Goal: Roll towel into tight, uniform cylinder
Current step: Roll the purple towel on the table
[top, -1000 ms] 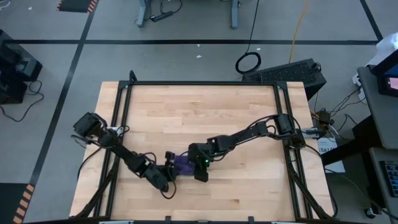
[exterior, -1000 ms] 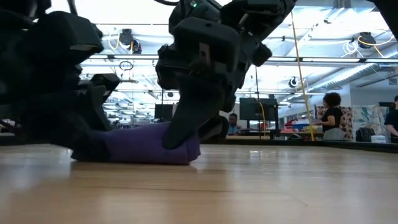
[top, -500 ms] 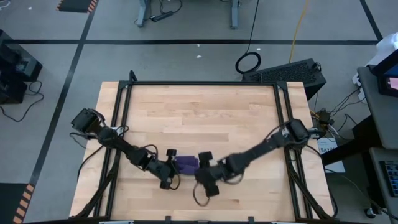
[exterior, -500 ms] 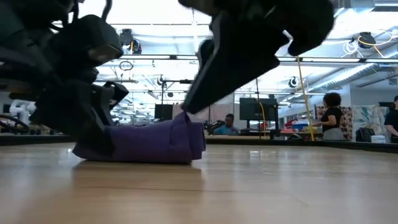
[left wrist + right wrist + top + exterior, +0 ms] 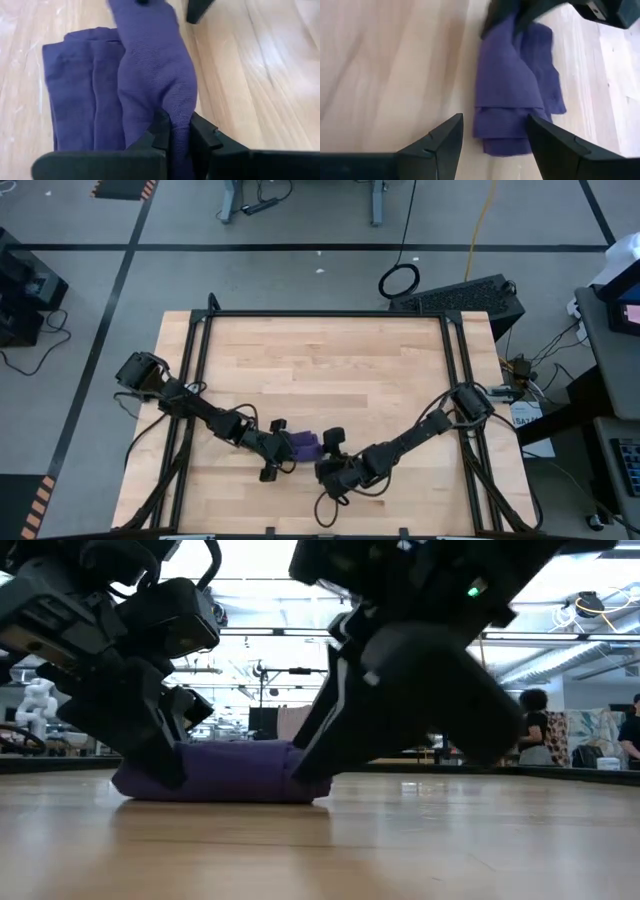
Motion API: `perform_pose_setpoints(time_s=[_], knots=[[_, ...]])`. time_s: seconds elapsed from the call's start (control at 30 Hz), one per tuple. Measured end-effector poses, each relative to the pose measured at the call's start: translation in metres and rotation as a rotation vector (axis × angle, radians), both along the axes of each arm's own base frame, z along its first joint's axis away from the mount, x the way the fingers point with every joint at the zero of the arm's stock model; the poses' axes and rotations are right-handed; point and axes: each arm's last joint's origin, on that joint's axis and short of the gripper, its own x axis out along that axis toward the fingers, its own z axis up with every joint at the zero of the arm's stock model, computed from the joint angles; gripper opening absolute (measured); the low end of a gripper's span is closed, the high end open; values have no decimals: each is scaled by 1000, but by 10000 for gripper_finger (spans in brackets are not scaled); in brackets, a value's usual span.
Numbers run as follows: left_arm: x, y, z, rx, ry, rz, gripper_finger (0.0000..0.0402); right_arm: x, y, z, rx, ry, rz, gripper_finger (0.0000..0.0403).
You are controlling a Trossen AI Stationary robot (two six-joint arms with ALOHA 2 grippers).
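We've got the small purple cloth towel (image 5: 303, 445) bunched into a loose roll near the front edge of the wooden tabletop (image 5: 320, 360), so we'd say keep tension even along its length and tuck those stepped layers under as we roll. The left gripper (image 5: 177, 131) is pinched tight on a fold at one end. The right gripper (image 5: 492, 131) sits just off the opposite end, fingers spread wide and holding nothing.
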Motion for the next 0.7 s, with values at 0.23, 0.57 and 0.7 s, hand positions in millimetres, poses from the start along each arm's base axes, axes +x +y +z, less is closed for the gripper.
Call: perform_pose_setpoints(time_s=[0.23, 0.57, 0.7], knots=[[0, 0, 0, 3, 6, -32, 34, 11, -21, -5, 69, 39, -22, 210], [1, 2, -1, -11, 9, 16, 62, 24, -53, -7, 331, 118, -63, 155], [-3, 1, 5, -15, 9, 28, 117, 24, -59, -6, 388, 142, -80, 89]])
